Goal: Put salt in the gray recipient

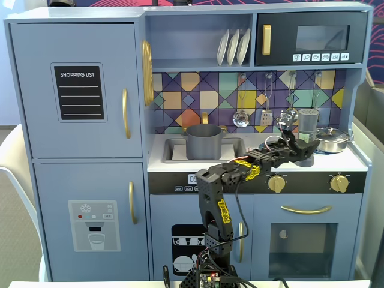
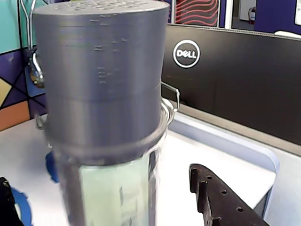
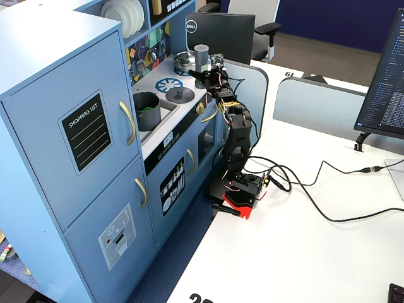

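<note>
i have the jaws [image 1: 302, 157] spread around the base of the salt [image 1: 308, 122], which stands upright on the worktop [image 1: 258, 161] between them, not yet pinched as far as i can tell. the gray recipient [image 1: 204, 141] sits in the sink, well off to the jaws' left in a fixed view. my worry: gripping this low on a tall shaker could tip it, or knock the steel pan [image 1: 332, 139] just beside it.

In the wrist view the salt [image 2: 101, 94] fills the left of the frame, blurred, its base cut off by the bottom edge; the gripper [image 2: 117, 207] shows only partly at the lower corners. In a fixed view the pot [image 3: 147, 110] interior is too small to read
</note>
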{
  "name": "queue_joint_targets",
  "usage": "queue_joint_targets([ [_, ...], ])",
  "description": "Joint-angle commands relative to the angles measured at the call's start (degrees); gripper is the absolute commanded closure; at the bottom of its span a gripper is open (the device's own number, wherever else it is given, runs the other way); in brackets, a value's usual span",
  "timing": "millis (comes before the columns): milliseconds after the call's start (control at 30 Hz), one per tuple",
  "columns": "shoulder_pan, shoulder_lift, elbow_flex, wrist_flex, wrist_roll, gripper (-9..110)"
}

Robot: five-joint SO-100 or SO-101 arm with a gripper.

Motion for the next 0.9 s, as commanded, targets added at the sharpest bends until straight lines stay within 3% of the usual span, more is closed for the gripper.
queue_joint_targets([
  [0,-0.4,-3.9,-9.6,-1.7,-1.2,50],
  [400,-2.4,-15.0,-22.1,-2.5,-1.3,57],
  [500,-3.0,-16.7,-24.4,-2.5,-2.4,66],
  [633,-4.0,-17.6,-26.0,-3.2,-5.7,101],
  [867,-4.9,-11.1,-26.2,-4.0,0.9,101],
])
